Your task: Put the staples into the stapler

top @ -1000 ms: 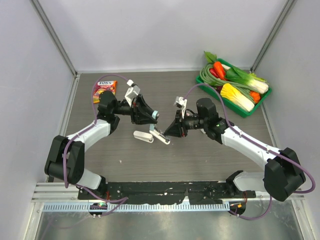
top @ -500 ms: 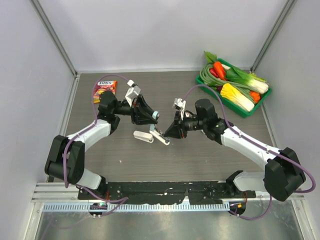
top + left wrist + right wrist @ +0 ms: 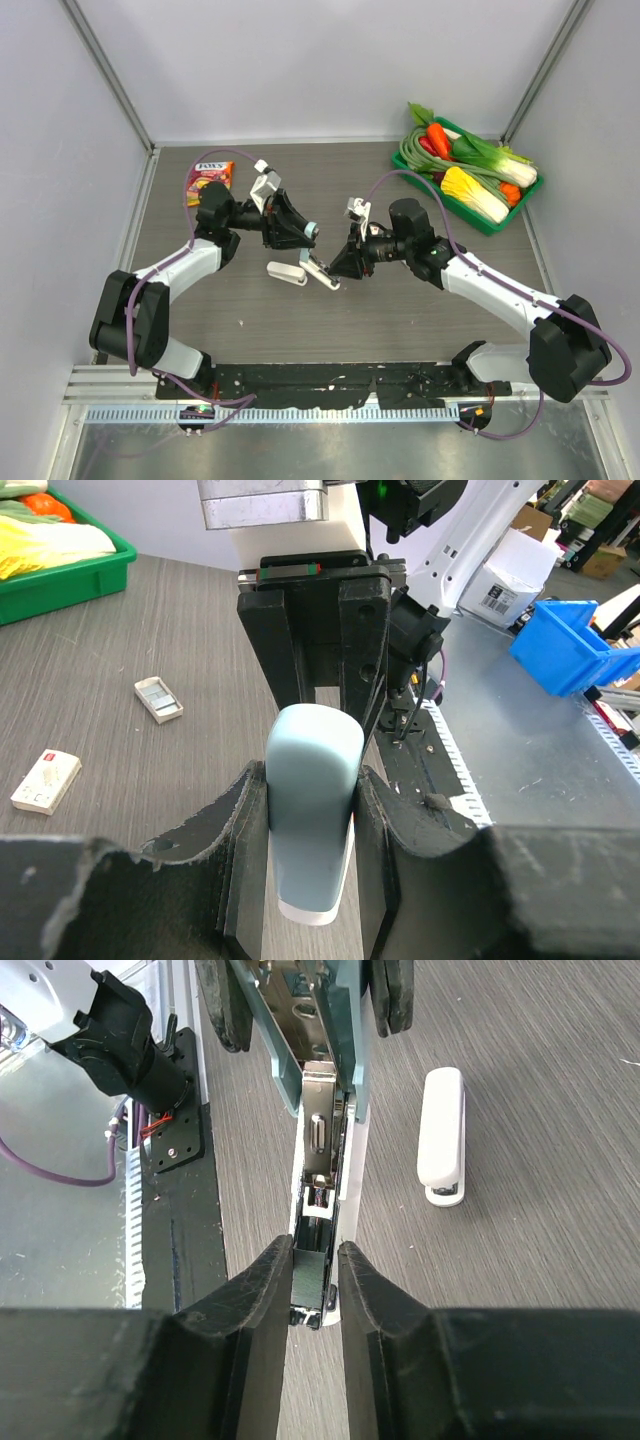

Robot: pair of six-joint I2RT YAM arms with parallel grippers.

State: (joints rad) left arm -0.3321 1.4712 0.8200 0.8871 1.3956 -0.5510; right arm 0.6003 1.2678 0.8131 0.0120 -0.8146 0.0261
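A light-blue stapler with a white base point(image 3: 318, 262) is held open by my left gripper, above the table. My left gripper point(image 3: 308, 232) is shut on its blue top cover point(image 3: 312, 810). My right gripper point(image 3: 336, 268) is opening around the near end of its white base and metal staple channel point(image 3: 322, 1150). In the right wrist view the gripper point(image 3: 316, 1260) has its pads apart around that end. The staples point(image 3: 45, 781), a small whitish box with a red mark, lie on the table to the left in the left wrist view. They are apart from both grippers.
A second, white stapler point(image 3: 287, 272) lies on the table beside the held one and also shows in the right wrist view point(image 3: 442, 1135). A small open grey-white box point(image 3: 158, 699) lies near the staples. A green vegetable tray point(image 3: 487, 228) is back right. A snack packet point(image 3: 208, 180) is back left.
My right arm has shifted slightly down. Only my left gripper keeps its hold on the blue stapler.
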